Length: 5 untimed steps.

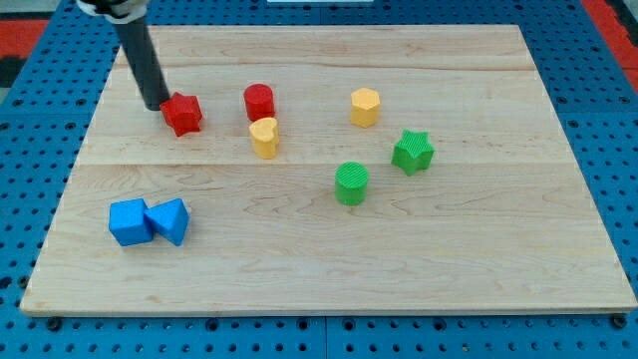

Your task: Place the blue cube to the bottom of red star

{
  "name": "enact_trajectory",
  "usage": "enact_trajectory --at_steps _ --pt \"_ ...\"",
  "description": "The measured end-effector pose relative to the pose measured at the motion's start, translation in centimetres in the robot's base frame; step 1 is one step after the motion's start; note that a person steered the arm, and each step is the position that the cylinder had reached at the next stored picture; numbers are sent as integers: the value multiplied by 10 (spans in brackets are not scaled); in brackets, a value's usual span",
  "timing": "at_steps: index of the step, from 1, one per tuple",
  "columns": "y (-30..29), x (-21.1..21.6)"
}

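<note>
The blue cube lies at the view's lower left of the wooden board, touching a blue triangular block on its right. The red star sits at the upper left, well above the blue cube. My tip is at the red star's left edge, touching or almost touching it. The dark rod rises from there toward the view's top left.
A red cylinder and a yellow block stand right of the red star. A yellow hexagonal block, a green star and a green cylinder lie further right. The board rests on a blue pegboard.
</note>
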<state>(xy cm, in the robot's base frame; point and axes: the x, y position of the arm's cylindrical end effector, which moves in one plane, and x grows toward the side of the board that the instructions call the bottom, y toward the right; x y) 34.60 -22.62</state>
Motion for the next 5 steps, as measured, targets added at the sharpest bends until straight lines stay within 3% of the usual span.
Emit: enact_trajectory --at_steps 1,2,3,4,5 --pt "-69 54" --pt "-79 73" --pt "-76 116" --pt "-57 186" --pt "-28 208"
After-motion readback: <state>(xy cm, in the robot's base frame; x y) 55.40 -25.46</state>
